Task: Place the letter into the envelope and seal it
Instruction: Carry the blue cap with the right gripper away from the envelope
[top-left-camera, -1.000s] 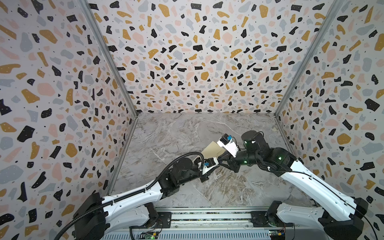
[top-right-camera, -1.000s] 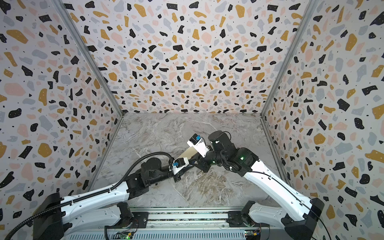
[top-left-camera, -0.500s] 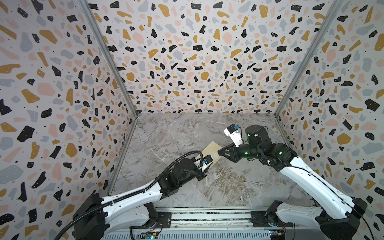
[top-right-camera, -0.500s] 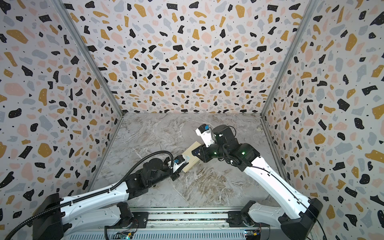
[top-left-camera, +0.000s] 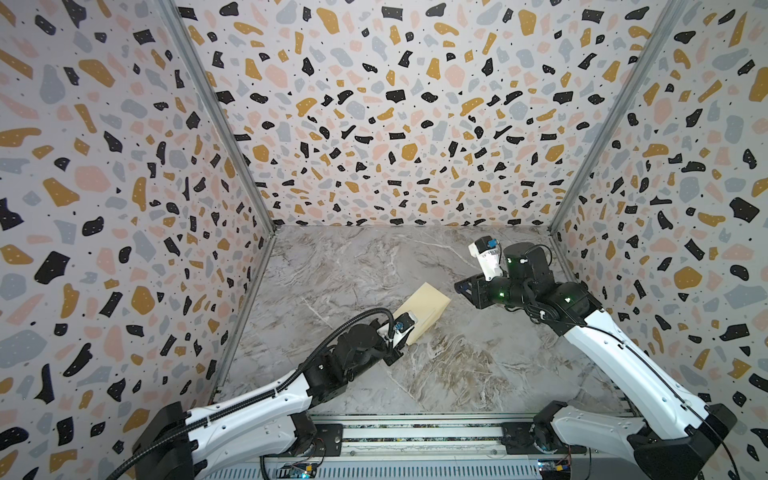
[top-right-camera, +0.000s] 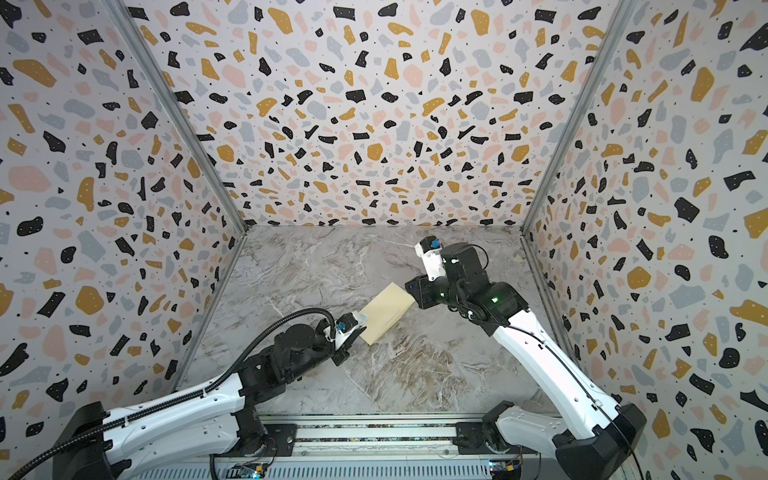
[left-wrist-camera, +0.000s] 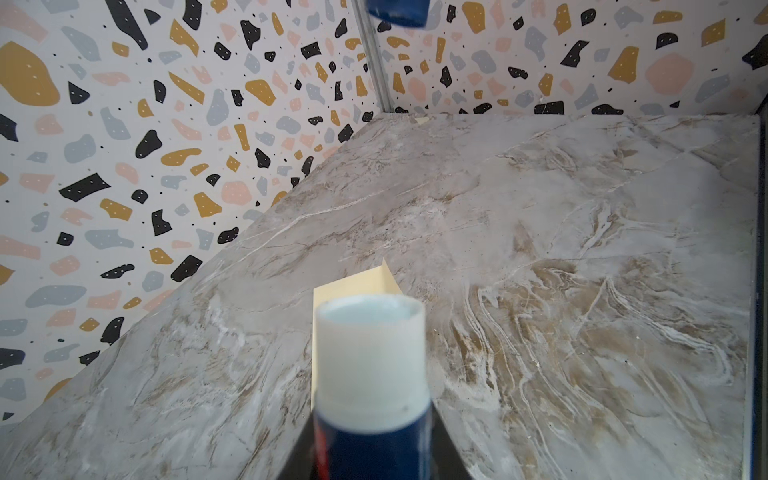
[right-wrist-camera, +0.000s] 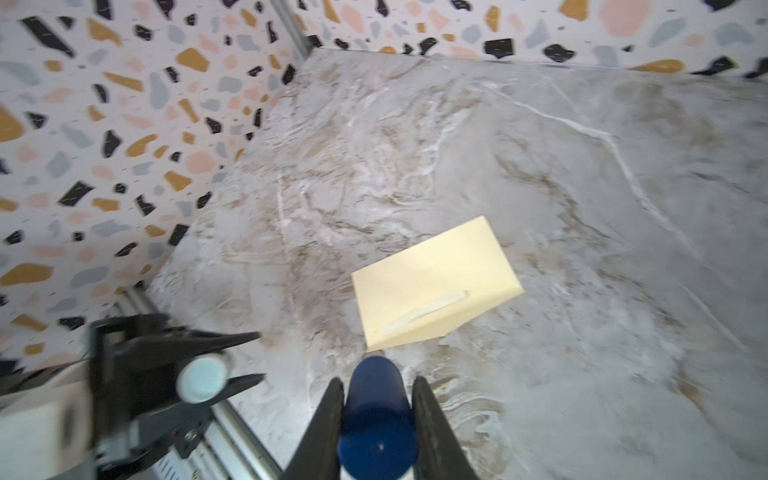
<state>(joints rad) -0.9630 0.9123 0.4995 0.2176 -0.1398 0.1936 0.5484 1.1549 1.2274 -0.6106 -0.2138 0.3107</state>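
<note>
The envelope (top-left-camera: 424, 309) lies mid-way on the marble table (top-left-camera: 457, 374), flap side up. At its 7 o'clock the left gripper (right-wrist-camera: 259, 355) clamps a glue stick (left-wrist-camera: 370, 353), label unreadable. At 2 o'clock the right gripper (right-wrist-camera: 378, 386) pinches a dark blue cap (right-wrist-camera: 376, 419).

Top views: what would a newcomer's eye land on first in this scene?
A pale yellow envelope lies alone in the middle of the marble table. The left gripper holds an uncapped glue stick at the envelope's near corner, and the right gripper, off its right end, holds the blue cap. Busy speckled walls box everything in.
</note>
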